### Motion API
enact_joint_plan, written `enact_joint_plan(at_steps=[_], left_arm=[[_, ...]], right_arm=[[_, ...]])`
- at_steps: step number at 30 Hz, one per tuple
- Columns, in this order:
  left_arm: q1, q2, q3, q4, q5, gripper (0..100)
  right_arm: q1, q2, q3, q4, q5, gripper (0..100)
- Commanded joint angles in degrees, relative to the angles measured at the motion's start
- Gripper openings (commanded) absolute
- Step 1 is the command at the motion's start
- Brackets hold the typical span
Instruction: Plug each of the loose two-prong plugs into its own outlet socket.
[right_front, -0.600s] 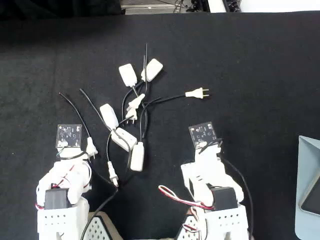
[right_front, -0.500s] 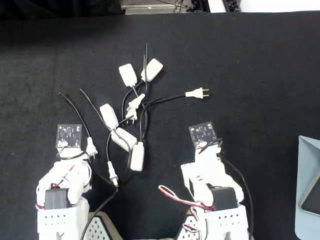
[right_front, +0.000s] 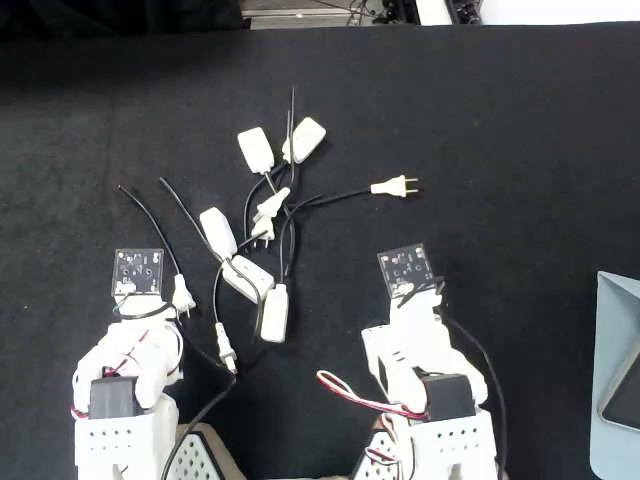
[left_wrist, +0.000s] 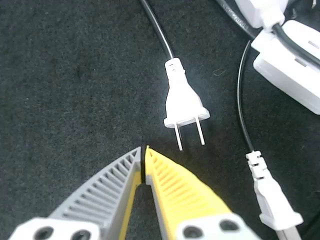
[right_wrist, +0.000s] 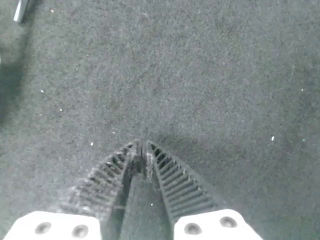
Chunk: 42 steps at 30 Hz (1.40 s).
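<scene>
Two-prong plug (left_wrist: 184, 102) lies just beyond the closed left claw (left_wrist: 145, 150), prongs facing it.

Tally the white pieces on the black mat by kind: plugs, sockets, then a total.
Plugs: 5
Sockets: 5
Total: 10
</scene>
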Motion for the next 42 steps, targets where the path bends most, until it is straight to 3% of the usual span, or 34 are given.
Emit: enact_joint_plan(at_steps=[1, 33, 39, 42], left_arm=[[0.2, -0.4, 1.0, 0.4, 0.4, 3], [0.6, -0.4, 1.0, 0.4, 0.5, 3], [-0.2, -0.4, 0.8, 0.4, 0.1, 3], [-4.3, -0.4, -1.5, 0.6, 0.1, 3]], right_arm=[[0.9, -4.5, -0.3, 0.6, 0.0, 1.4], [0.6, -4.5, -0.3, 0.6, -0.4, 1.4], [0.6, -4.5, -0.3, 0.6, -0.4, 1.5], [0.8, -4.5, -0.3, 0.6, -0.1, 1.4]])
